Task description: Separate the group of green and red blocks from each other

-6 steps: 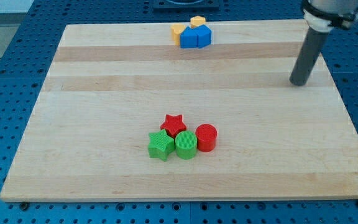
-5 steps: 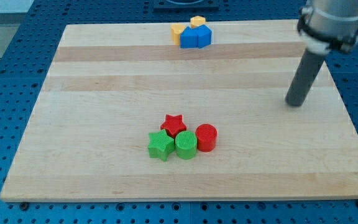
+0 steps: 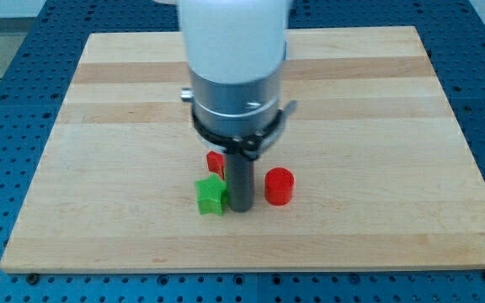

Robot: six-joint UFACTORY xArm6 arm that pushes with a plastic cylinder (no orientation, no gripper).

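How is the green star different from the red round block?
The green star block has points; the red cylinder block is round. The star sits left of my tip, close beside the rod; the cylinder sits to its right, with a small gap. Both are ridged blocks on the wooden board.

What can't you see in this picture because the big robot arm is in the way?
Camera view:
- Green cylinder block: not visible; my tip and rod stand between the green star block and the red cylinder block.
- Red star block: mostly covered by the arm.
- Blocks near the view's top: not visible behind the arm.
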